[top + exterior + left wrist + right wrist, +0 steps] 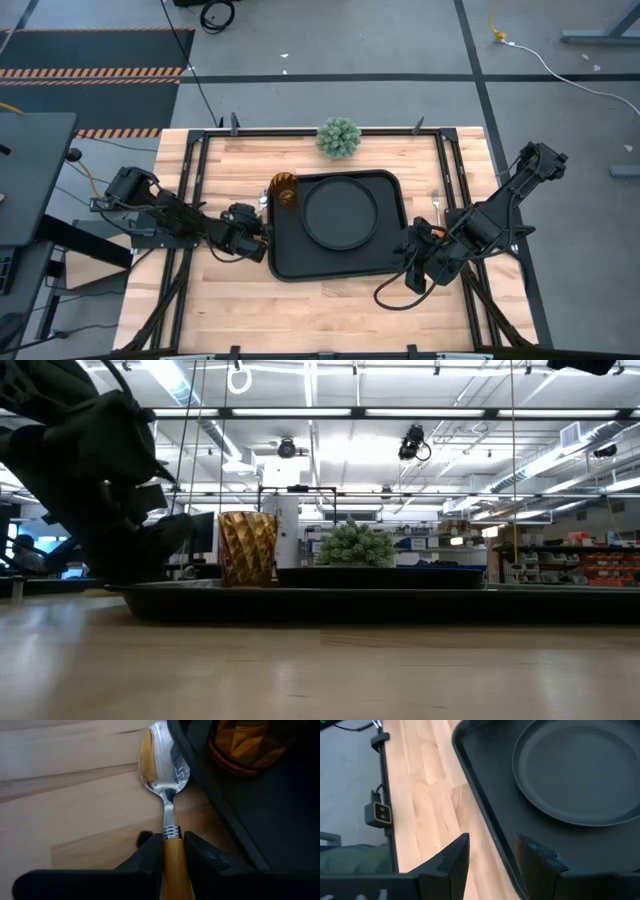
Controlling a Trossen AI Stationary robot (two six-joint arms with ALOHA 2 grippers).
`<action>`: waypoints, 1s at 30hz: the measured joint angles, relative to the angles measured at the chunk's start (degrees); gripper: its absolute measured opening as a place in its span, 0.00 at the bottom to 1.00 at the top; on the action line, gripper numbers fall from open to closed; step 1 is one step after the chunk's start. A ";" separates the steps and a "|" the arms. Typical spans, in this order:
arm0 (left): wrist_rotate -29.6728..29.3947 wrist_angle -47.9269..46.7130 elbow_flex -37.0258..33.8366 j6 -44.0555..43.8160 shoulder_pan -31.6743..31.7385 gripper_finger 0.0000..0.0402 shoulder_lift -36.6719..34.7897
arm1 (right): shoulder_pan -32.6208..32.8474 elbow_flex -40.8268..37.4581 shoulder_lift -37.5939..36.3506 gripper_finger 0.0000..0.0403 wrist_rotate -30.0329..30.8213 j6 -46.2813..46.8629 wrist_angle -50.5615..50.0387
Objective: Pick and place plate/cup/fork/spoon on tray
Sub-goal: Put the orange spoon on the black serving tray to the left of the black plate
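The black tray (pixel 290 255) lies mid-table with the round black plate (pixel 340 213) on it. The amber cup (pixel 285 192) stands upright in the tray's far left corner. My left gripper (pixel 264 228) is at the tray's left edge, shut on the spoon (pixel 162 762), whose silver bowl points toward the far edge beside the tray rim. The fork (pixel 436 205) lies on the wood just right of the tray. My right gripper (pixel 492 852) hovers open over the tray's near right edge with nothing between its fingers. My left gripper pinches the spoon's yellowish-orange handle (pixel 172 851) between its two fingers, just behind the ringed neck. The fingers slant down toward the far side and lie along the spoon. The bowl (pixel 162 762) sticks out ahead, low over the wood; whether it touches the table I cannot tell.
A small green plant (pixel 339 137) stands at the table's far edge, behind the tray. Bare wood lies in front of the tray and to its left. Black frame bars (pixel 195 170) run along the table's sides.
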 joint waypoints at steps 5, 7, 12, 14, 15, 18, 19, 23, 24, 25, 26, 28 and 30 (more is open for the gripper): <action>-0.12 -1.39 1.97 1.95 0.06 0.20 0.02 | 0.32 0.00 0.00 0.41 -0.04 0.00 -1.44; 0.46 -2.27 2.54 2.05 0.50 0.20 0.00 | 0.86 0.00 0.00 0.41 -0.09 0.00 -1.48; 3.26 -6.26 4.57 2.16 1.34 0.20 0.01 | 3.12 0.00 0.00 0.41 -0.22 0.38 -1.46; 3.47 -7.47 5.57 2.18 1.26 0.20 0.01 | 4.13 0.00 0.00 0.41 -0.22 1.04 -1.46; 3.51 -8.04 6.12 2.17 1.11 0.20 0.00 | 4.63 0.00 0.00 0.41 -0.22 1.43 -1.46; 3.66 -10.88 8.06 2.14 0.66 0.20 0.02 | 6.02 0.00 0.00 0.41 0.09 2.45 -1.45; 3.66 -12.01 8.85 2.14 0.47 0.20 0.00 | 6.52 0.00 0.00 0.41 0.48 2.93 -1.45; 4.03 -17.51 12.09 2.12 -0.82 0.20 0.02 | 8.41 0.00 0.00 0.41 2.10 4.43 -1.42; 4.62 -19.04 13.03 2.10 -1.20 0.20 0.00 | 8.84 0.00 0.00 0.41 2.60 4.85 -1.41; 5.32 -20.46 13.96 2.10 -1.60 0.20 0.02 | 9.21 0.00 0.00 0.41 2.87 5.22 -1.39; 6.01 -21.84 14.79 2.06 -2.10 0.20 0.00 | 9.61 0.00 0.00 0.41 2.99 5.63 -1.42; 7.29 -24.38 16.38 1.50 -3.20 0.20 0.02 | 10.34 0.00 0.02 0.41 3.03 6.47 -1.39; 8.46 -27.12 18.21 0.89 -4.48 0.20 0.00 | 11.13 0.00 0.02 0.41 3.55 7.11 -1.42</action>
